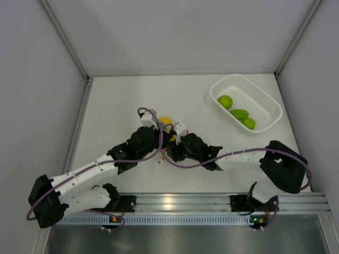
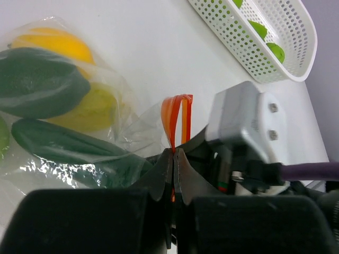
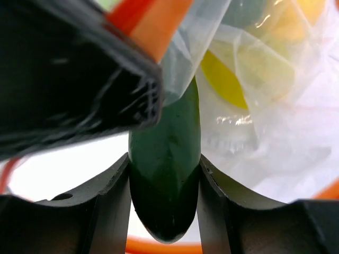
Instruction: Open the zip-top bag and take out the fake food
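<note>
Both arms are bunched up mid-table (image 1: 116, 111), pincers almost nose to nose.

The left pincer (image 2: 174, 159) is clamped fully shut on the orange-red zip strip (image 2: 177, 114), which loops up just past its tips. In its wrist view the zip-top bag (image 2: 135, 127) spreads out beyond that pincer and off to its left, lying crinkly and clear on the table. Inside it there's a yellow fruit (image 2: 53, 42) farthest out, a chunky dark-green piece (image 2: 37, 79) in front of that, and a yellow-green one (image 2: 98, 108) beside it.

The right pincer (image 3: 165, 182) is closed on the dark-green cucumber (image 3: 167, 132). Its pads (image 3: 114, 201) press on it from both sides, and the rounded end is tucked deep between the fingers. The cucumber's far end runs up under the bag's plastic, so honestly I can't tell whether it's fully inside the bag or poking out. The left pincer's black finger hangs just above and left of the right one, right by the cucumber.

The white perforated basket (image 1: 267, 98) sits well apart, way out beyond and to the right of both pincers, with three light-green pieces (image 1: 239, 113) in it.
</note>
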`<action>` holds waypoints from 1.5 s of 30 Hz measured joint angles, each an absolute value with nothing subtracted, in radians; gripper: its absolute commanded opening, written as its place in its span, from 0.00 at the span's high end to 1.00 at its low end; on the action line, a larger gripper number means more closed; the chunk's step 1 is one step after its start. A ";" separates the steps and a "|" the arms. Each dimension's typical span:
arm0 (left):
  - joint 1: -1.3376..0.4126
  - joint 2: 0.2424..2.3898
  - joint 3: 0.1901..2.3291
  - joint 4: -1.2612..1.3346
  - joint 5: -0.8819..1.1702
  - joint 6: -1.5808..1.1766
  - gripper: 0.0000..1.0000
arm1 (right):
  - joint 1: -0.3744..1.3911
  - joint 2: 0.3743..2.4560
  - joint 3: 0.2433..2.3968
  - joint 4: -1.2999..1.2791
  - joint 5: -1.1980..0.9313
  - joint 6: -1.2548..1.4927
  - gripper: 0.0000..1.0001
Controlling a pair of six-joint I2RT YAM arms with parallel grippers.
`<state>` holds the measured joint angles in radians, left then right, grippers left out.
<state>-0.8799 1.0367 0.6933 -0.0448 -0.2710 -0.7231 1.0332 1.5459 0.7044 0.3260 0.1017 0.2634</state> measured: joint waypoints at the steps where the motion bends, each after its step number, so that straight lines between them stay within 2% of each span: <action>1: -0.880 1.037 0.693 -0.045 -0.272 -0.722 1.00 | 1.036 1.520 0.705 0.302 0.106 0.264 0.68; 14: -0.880 1.037 0.693 -0.044 -0.322 -0.707 1.00 | 1.060 1.193 0.707 -0.134 0.133 0.308 0.68; 22: -0.879 1.037 0.693 -0.045 -0.383 -0.709 1.00 | 1.067 0.831 0.681 -0.327 0.132 0.323 0.67; 28: -0.878 1.037 0.693 -0.044 -0.393 -0.710 1.00 | 1.060 0.684 0.717 -0.513 0.296 0.355 0.67; 32: -0.878 1.031 0.693 -0.045 -0.387 -0.709 1.00 | 0.957 0.721 0.818 -0.593 0.407 0.366 0.67; 37: -0.878 0.982 0.687 -0.045 -0.375 -0.709 1.00 | 0.675 0.848 0.933 -0.596 0.425 0.323 0.67; 45: -0.877 0.938 0.658 -0.045 -0.320 -0.711 1.00 | 0.324 1.226 1.198 -0.607 0.337 0.197 0.68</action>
<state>-0.8768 0.9382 0.6579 -0.0452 -0.3202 -0.7109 0.3237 1.2259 1.1984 -0.6075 0.3370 0.1974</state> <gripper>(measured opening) 0.015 0.453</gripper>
